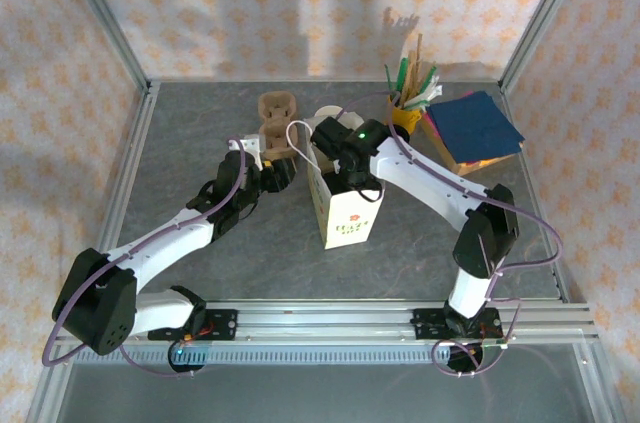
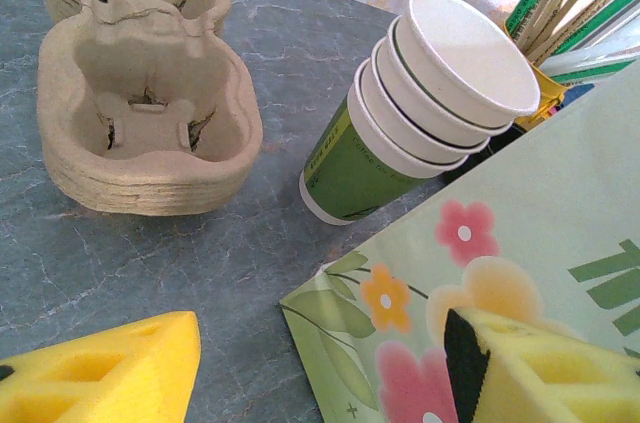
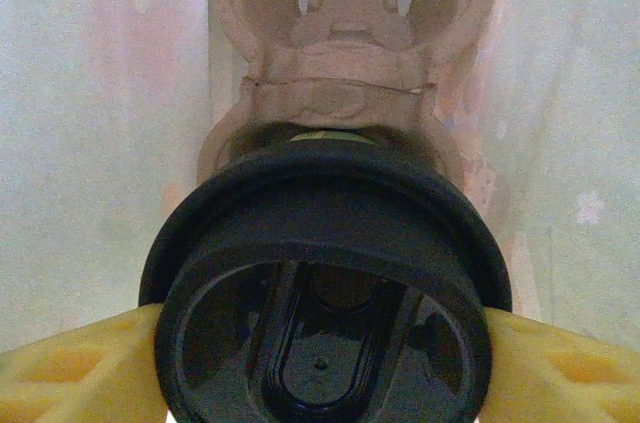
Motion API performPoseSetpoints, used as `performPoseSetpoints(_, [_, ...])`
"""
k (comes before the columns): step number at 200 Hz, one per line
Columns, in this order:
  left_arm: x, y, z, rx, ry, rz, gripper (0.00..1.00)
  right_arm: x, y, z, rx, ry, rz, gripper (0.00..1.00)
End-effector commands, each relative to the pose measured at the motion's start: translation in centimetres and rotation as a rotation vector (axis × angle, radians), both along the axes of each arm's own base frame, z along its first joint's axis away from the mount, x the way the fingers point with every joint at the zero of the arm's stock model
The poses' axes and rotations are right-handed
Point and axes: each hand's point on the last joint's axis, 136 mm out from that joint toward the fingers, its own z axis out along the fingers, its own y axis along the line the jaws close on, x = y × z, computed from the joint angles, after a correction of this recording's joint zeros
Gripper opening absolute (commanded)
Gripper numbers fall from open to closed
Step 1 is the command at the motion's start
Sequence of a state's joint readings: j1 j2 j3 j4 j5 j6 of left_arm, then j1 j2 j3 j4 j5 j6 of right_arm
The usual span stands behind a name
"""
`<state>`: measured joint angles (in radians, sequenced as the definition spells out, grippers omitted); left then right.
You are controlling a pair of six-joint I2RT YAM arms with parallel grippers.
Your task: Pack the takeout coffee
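Observation:
The takeout coffee (image 3: 325,293) fills the lower middle of the right wrist view, seen from above by its black lid. My right gripper (image 3: 325,368) is shut on it, with a yellow finger (image 3: 70,368) pressed on each side. The cup hangs inside the flowered paper bag (image 1: 345,213), over a cardboard cup carrier (image 3: 350,43) lying at the bag's bottom. In the top view the right gripper (image 1: 345,168) reaches down into the bag's mouth. My left gripper (image 2: 320,363) is open beside the bag (image 2: 520,243), its right finger (image 2: 540,373) in front of the bag's printed face.
A stack of cardboard carriers (image 2: 140,113) lies on the table left of a stack of lidless white-and-green cups (image 2: 420,113). A yellow holder of stirrers (image 1: 408,103) and a pile of blue napkins (image 1: 472,128) stand at the back right.

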<state>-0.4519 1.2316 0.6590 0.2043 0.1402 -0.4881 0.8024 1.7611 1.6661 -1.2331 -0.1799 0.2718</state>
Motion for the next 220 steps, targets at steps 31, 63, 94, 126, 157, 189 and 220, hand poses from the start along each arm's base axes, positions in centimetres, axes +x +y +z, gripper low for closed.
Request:
performPoseSetpoints(31, [0.0, 0.1, 1.2, 0.006, -0.037, 0.006, 0.68, 0.2, -0.3, -1.3, -0.03, 0.001, 0.007, 0.71])
performPoseSetpoints(63, [0.0, 0.1, 1.0, 0.008, -0.032, 0.006, 0.68, 0.2, -0.4, -1.7, -0.026, 0.008, 0.005, 0.71])
performPoseSetpoints(94, [-0.1, 0.3, 1.0, 0.008, -0.033, 0.01, 0.68, 0.1, -0.4, -2.2, -0.025, 0.016, 0.008, 0.71])
performPoseSetpoints(126, [-0.2, 0.3, 1.0, 0.007, -0.033, 0.011, 0.68, 0.0, -0.5, -2.8, -0.027, 0.027, 0.007, 0.71])
performPoseSetpoints(157, [-0.2, 0.3, 0.8, 0.008, -0.031, 0.013, 0.68, 0.0, -0.5, -3.2, -0.03, 0.036, 0.007, 0.71])
performPoseSetpoints(189, [-0.2, 0.3, 0.8, 0.008, -0.03, 0.011, 0.68, -0.2, -0.4, -3.4, -0.026, 0.044, 0.01, 0.71])
performPoseSetpoints(220, [-0.3, 0.4, 0.9, 0.008, -0.032, 0.014, 0.68, -0.2, -0.4, -3.6, -0.027, 0.049, 0.012, 0.71])
